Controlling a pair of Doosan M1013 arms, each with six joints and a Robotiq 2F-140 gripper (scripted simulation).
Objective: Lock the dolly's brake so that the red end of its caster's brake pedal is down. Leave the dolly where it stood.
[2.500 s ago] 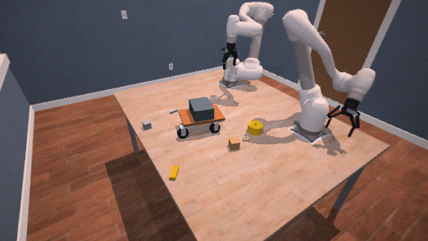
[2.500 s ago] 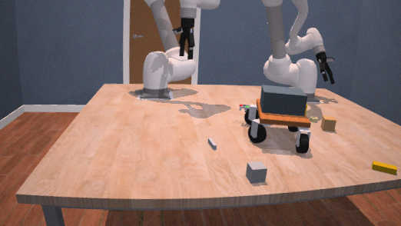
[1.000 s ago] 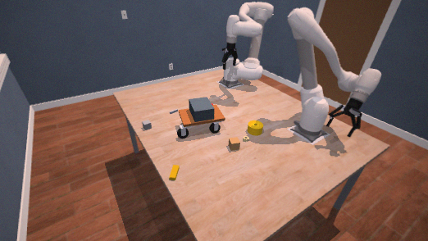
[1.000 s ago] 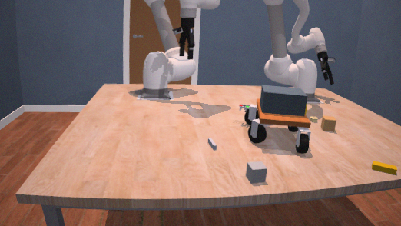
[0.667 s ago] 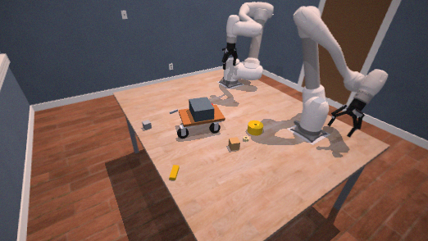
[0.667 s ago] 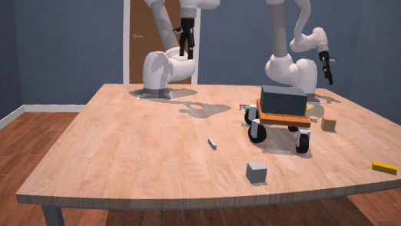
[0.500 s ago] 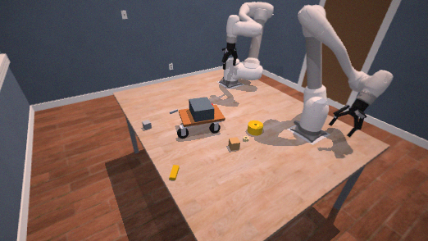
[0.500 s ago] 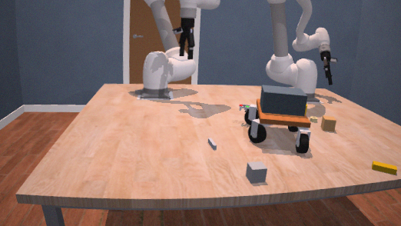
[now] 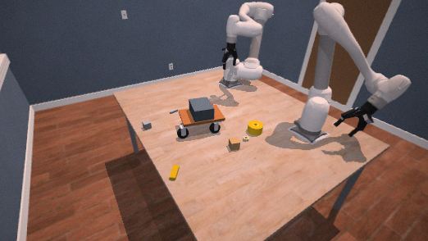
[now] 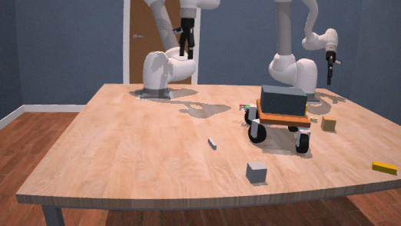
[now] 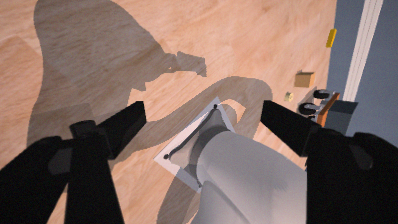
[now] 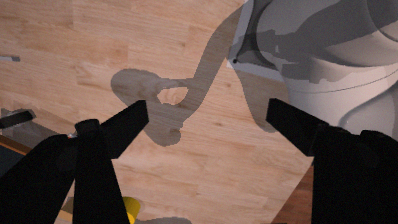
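The dolly has an orange deck (image 9: 184,119) (image 10: 282,120) (image 11: 327,111) (image 12: 15,145), a dark box (image 9: 201,109) (image 10: 283,101) on top and black caster wheels. It stands upright on the table. The brake pedal (image 10: 244,106) juts out by a caster, with red and green ends; a red speck also shows behind the box in the top view. The pedal is too small to tell which end is down. My left gripper (image 9: 344,129) (image 10: 329,83) (image 11: 203,111) is open and empty, high by its own base, far from the dolly. My right gripper (image 9: 229,65) (image 10: 186,56) (image 12: 207,110) is open and empty, high near its base.
A yellow cylinder (image 9: 255,129) (image 12: 131,207), a small ring (image 9: 246,138) (image 11: 289,96) and an orange-brown cube (image 9: 234,143) (image 10: 328,124) stand beside the dolly. A yellow bar (image 9: 174,172) (image 10: 384,167), grey cube (image 9: 147,125) (image 10: 256,172) and grey bar (image 9: 174,111) (image 10: 212,144) lie farther out.
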